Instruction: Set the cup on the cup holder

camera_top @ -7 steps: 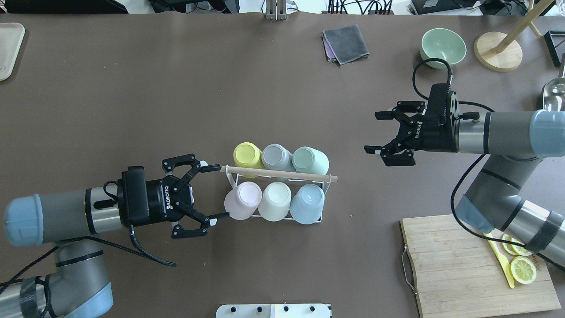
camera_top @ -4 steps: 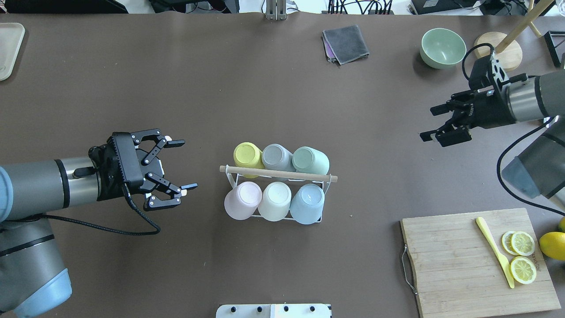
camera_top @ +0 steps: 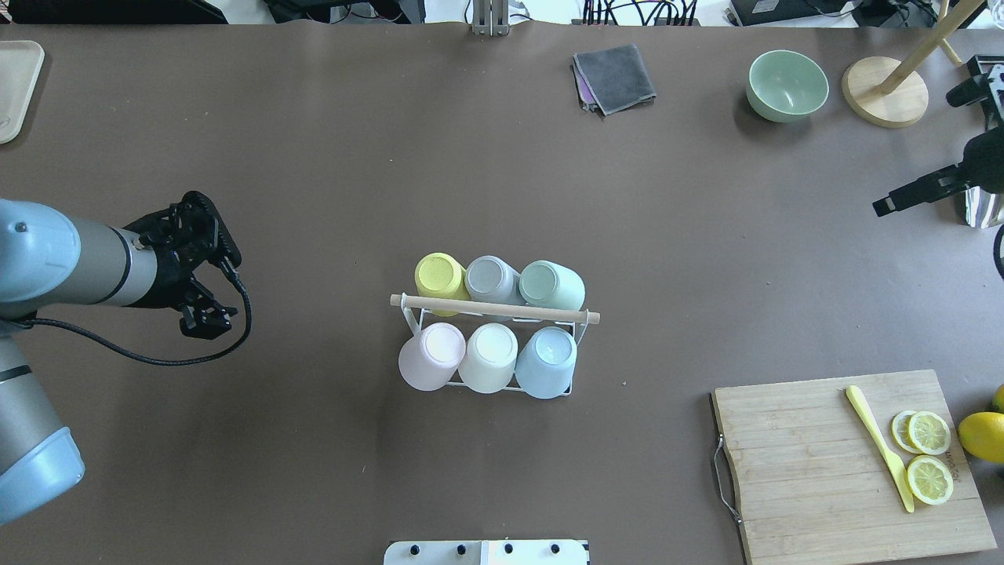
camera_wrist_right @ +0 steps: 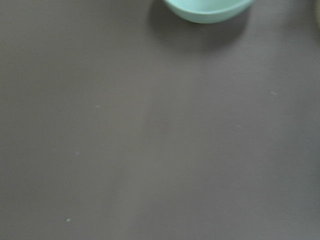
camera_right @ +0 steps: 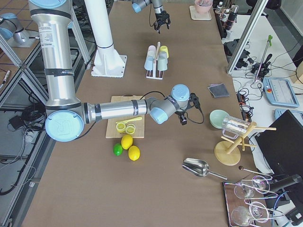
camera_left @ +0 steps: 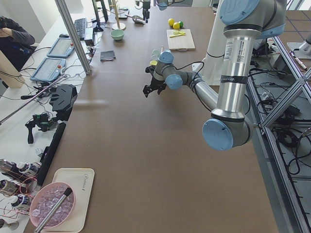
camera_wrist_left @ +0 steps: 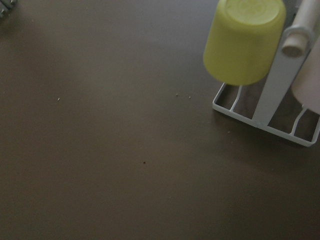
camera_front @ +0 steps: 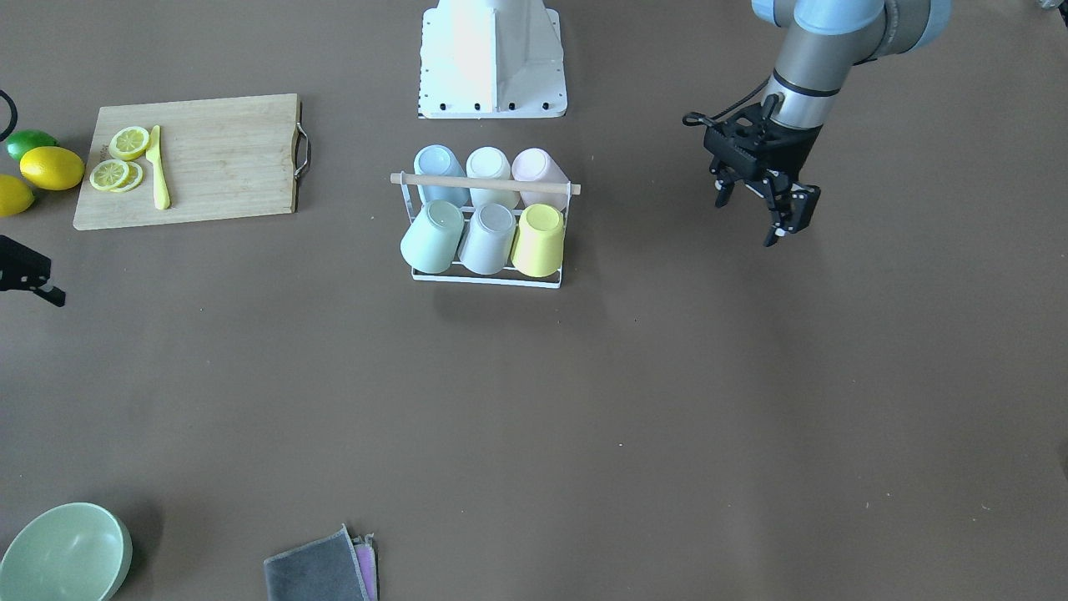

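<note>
The cup holder (camera_top: 494,308), a white wire rack with a wooden rod on top, stands mid-table. Six cups sit upside down on it: yellow (camera_top: 439,275), grey (camera_top: 488,278) and green (camera_top: 551,285) in the far row, pink (camera_top: 429,357), cream (camera_top: 488,357) and blue (camera_top: 547,361) in the near row. My left gripper (camera_front: 751,221) is open, empty and points down, well to the left of the rack (camera_front: 486,229). My right gripper (camera_top: 918,153) is open and empty at the table's right edge. The left wrist view shows the yellow cup (camera_wrist_left: 245,40) and a corner of the rack (camera_wrist_left: 265,125).
A cutting board (camera_top: 808,471) with lemon slices (camera_top: 929,455) and a yellow knife (camera_top: 878,447) lies at the near right. A green bowl (camera_top: 787,85), a grey cloth (camera_top: 614,77) and a wooden stand (camera_top: 885,92) are at the far side. A tray (camera_top: 16,86) is at the far left.
Both arms have drawn back from the rack. The left gripper moved left and turned to point down. The right gripper moved off to the table's right edge. The cups have not moved.
</note>
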`<state>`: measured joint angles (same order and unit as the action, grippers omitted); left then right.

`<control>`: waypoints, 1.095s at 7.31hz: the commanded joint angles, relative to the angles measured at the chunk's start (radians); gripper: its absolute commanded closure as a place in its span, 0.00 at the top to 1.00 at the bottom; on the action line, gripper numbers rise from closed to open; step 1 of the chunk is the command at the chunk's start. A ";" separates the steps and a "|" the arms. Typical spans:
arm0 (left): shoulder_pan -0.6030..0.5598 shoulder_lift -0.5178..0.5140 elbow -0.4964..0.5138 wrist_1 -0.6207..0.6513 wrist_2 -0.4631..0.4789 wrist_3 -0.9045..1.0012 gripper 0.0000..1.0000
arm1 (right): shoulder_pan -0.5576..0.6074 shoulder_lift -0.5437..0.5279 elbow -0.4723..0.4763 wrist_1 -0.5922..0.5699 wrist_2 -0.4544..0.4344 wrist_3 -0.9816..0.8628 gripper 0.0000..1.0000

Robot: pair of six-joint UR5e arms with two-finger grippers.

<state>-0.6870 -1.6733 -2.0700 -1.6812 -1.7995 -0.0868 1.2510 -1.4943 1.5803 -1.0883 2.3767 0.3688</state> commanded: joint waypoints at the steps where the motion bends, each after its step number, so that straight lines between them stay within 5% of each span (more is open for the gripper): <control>1: -0.135 0.026 -0.010 0.277 -0.259 -0.002 0.99 | 0.109 -0.001 -0.026 -0.195 -0.153 -0.004 1.00; 2: -0.204 0.050 0.023 0.276 -0.362 -0.002 0.99 | 0.138 0.000 -0.034 -0.270 -0.157 -0.007 1.00; 5: -0.381 0.144 0.071 0.278 -0.423 -0.004 0.99 | 0.220 0.005 -0.040 -0.455 -0.111 -0.025 1.00; 8: -0.760 0.358 0.053 0.272 -0.431 -0.001 0.99 | 0.292 -0.038 -0.052 -0.482 -0.074 -0.091 1.00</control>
<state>-1.2682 -1.4031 -2.0145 -1.4079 -2.2280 -0.0888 1.5181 -1.5138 1.5333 -1.5622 2.2936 0.3060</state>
